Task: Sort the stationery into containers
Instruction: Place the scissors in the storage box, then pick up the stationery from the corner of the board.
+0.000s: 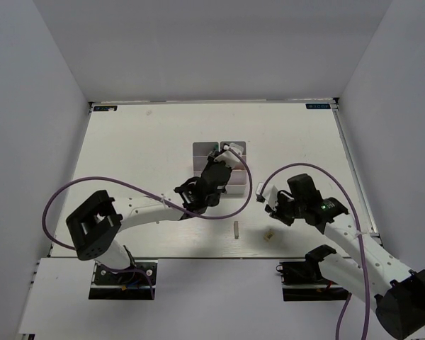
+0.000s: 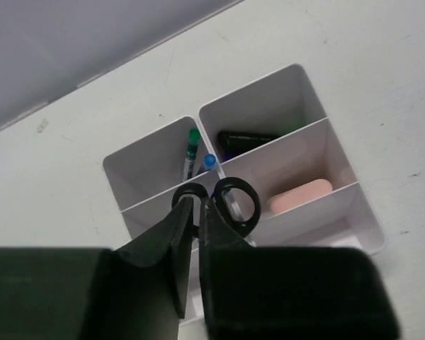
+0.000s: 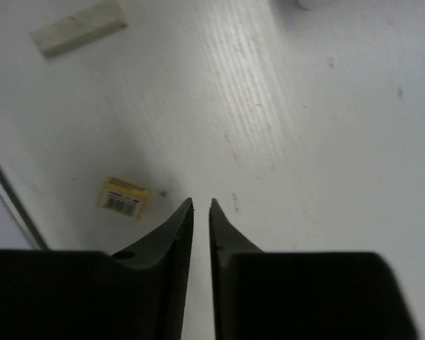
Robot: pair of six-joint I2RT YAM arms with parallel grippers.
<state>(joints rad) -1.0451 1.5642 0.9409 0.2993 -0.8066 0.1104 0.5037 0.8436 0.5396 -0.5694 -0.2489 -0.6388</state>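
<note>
The white divided tray (image 2: 338,151) stands mid-table and also shows in the top view (image 1: 201,151). My left gripper (image 2: 198,203) hovers over it, shut on one loop of the black-handled scissors (image 2: 242,203). In the top view the left gripper (image 1: 224,157) covers most of the tray. The compartments hold a pink eraser (image 2: 301,196), a green-capped marker (image 2: 191,150), a blue-capped pen (image 2: 208,162) and a dark item (image 2: 244,140). My right gripper (image 3: 201,206) is shut and empty, just above the table beside the tan square piece (image 3: 122,197). The grey stick (image 3: 79,28) lies farther off.
In the top view the grey stick (image 1: 236,229) and the tan piece (image 1: 268,234) lie near the table's front edge, between the two arms. My right gripper (image 1: 264,195) sits behind the tan piece. A purple cable (image 1: 244,188) loops beside the tray.
</note>
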